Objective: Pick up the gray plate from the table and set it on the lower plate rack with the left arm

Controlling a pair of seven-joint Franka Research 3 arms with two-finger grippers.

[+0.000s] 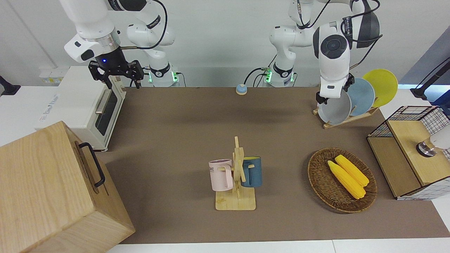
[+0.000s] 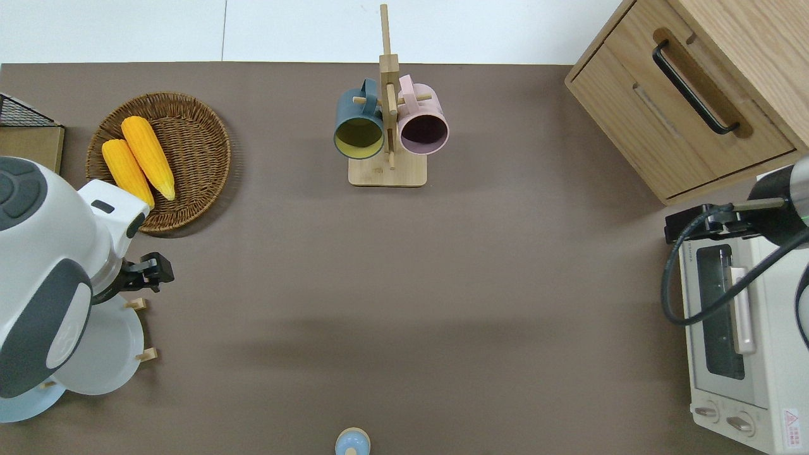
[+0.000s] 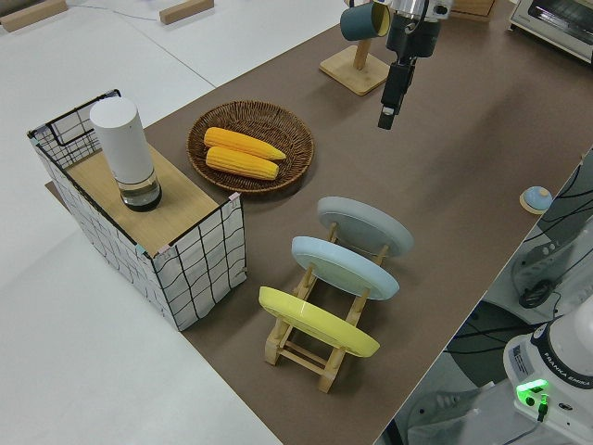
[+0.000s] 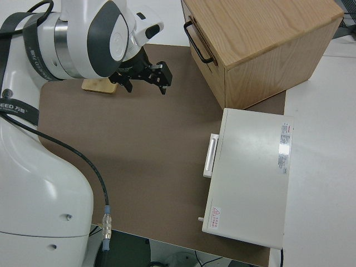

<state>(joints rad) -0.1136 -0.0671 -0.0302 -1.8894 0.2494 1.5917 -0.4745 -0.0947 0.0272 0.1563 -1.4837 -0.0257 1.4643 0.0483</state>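
Front view: the gray plate point(image 1: 335, 109) stands in the lower plate rack's point(image 1: 346, 119) lowest slot, the blue plate point(image 1: 362, 96) and yellow plate point(image 1: 381, 84) higher up. Overhead: the left tool point(image 2: 152, 273) hangs over the rack's end; whether it is open I cannot tell. It holds nothing. Left side view: the corn basket point(image 3: 215, 126) sits near. The right arm is parked.

Gray plate point(image 3: 365, 226) tilted in lowest rack point(image 3: 315, 348) slot

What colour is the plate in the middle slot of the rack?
Light blue plate; the left side view shows it best.
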